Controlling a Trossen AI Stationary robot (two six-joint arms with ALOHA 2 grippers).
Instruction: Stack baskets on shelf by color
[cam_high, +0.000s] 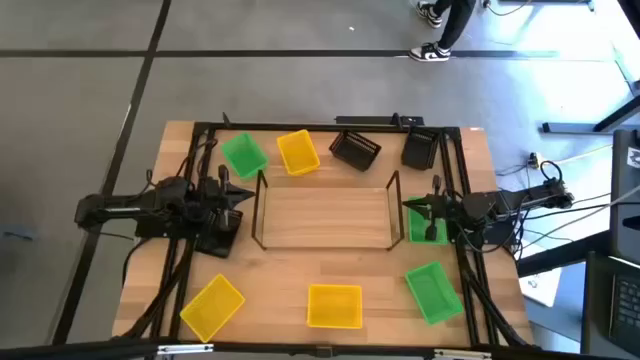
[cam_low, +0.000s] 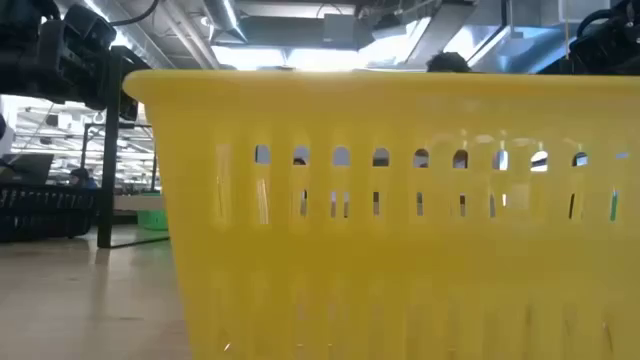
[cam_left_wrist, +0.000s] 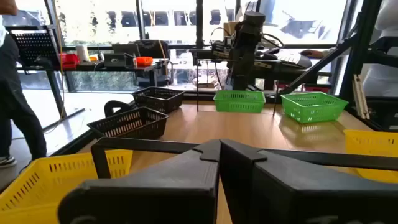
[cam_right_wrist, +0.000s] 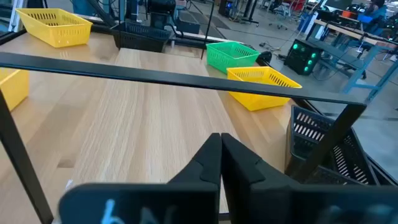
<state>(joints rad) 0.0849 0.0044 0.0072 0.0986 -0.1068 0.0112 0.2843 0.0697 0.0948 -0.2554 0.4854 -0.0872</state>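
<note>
You are looking at a worktop (cam_high: 300, 275) carrying nine baskets and one wire shelf (cam_high: 325, 215) at its centre, its wood base sitting bare, so by my reading none of the stacking is done and all of it is remaining. Along the far edge are lying a green basket (cam_high: 243, 154), a yellow basket (cam_high: 298, 152) just beside it, and two black baskets (cam_high: 355, 149) (cam_high: 421, 149). Along the near edge are sitting an angled yellow basket (cam_high: 211, 306), a central yellow basket (cam_high: 334, 305) which is filling the low view, and an angled green basket (cam_high: 433, 292). A further green one (cam_high: 427, 224) is lying just outside the shelf's right end, under the right arm, and a third black one under the left arm. The left end effector (cam_high: 243, 197) is hovering at the shelf's left end, fingers pressed together and gripping nothing; the right end effector (cam_high: 410, 205) is hovering at the right end, likewise pressed together and empty.
</note>
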